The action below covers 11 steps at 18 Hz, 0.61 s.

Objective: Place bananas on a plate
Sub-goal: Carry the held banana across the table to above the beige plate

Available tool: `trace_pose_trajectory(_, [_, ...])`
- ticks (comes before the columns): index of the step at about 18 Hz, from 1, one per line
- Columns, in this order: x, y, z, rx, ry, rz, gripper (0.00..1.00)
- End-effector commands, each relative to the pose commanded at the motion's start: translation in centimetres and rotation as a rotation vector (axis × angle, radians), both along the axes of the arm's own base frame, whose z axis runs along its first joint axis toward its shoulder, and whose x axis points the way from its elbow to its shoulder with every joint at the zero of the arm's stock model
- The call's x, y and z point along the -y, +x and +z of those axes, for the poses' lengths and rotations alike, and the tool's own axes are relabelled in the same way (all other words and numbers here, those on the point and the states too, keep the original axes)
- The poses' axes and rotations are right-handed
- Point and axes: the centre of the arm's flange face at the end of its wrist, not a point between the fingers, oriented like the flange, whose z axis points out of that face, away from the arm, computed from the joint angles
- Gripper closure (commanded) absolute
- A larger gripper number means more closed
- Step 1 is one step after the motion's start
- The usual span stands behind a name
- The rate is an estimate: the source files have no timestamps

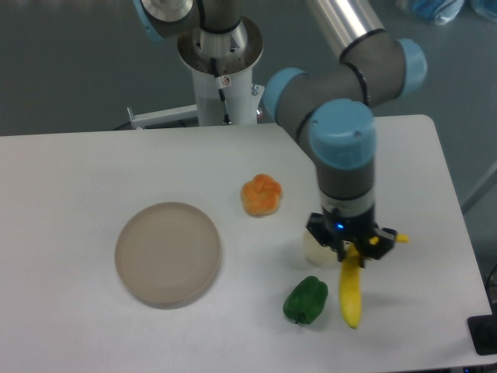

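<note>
The yellow banana [351,294] hangs from my gripper above the white table at the front right, its near end pointing to the front edge. My gripper [351,250] leans slightly over the banana's far end, with its jaws on either side of it; they are closed on it. The beige round plate [168,253] sits bare at the left centre of the table, well away from the gripper.
A green bell pepper [306,300] lies just left of the banana. An orange lumpy fruit [262,194] sits behind it, near the table's middle. A pale round object [317,247] is partly hidden behind the gripper. The table's right edge is close to the banana.
</note>
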Motion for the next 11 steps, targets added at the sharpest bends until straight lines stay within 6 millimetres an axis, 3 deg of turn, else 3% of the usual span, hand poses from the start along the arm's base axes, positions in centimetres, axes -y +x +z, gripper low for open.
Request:
trace_pose_trajectory(6, [2.3,5.7,0.4,0.123,0.059,0.083,0.68])
trace_pose_trajectory(11, [1.6,12.5,-1.3,0.186,0.053,0.154,0.68])
